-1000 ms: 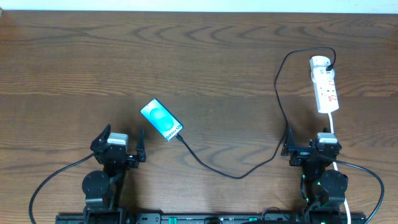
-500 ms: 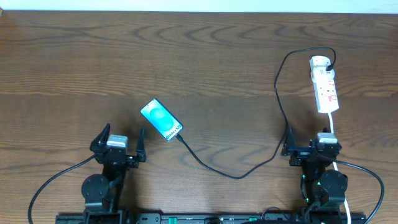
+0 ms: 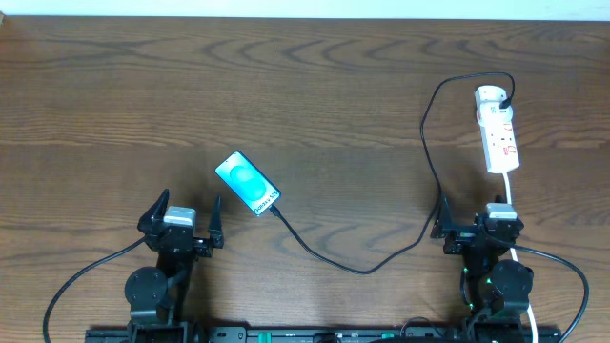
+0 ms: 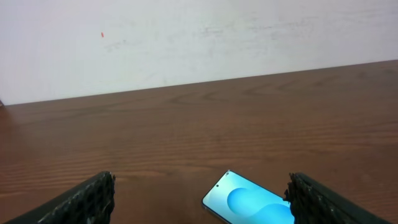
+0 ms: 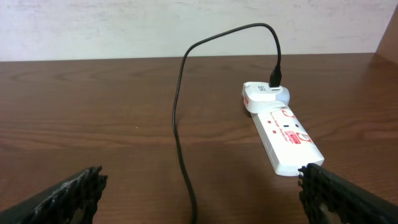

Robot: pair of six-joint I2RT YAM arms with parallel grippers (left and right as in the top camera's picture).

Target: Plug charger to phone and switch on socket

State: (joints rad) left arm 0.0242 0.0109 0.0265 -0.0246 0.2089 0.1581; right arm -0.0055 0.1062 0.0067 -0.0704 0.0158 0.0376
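The phone (image 3: 247,183) lies screen up on the wooden table, left of centre, and its turquoise screen also shows in the left wrist view (image 4: 252,205). The black charger cable (image 3: 353,267) runs from the phone's lower right end, where its plug tip sits against the phone, in a loop up to the white adapter in the socket (image 3: 498,128) at the far right. The right wrist view shows the socket (image 5: 286,134) and the cable (image 5: 179,124). My left gripper (image 3: 186,221) is open and empty just below left of the phone. My right gripper (image 3: 477,221) is open and empty below the socket.
The socket's white lead (image 3: 510,195) runs down toward the right arm. Black robot arm cables (image 3: 76,281) curve along the front edge at both sides. A pale wall stands beyond the table's far edge (image 4: 199,81).
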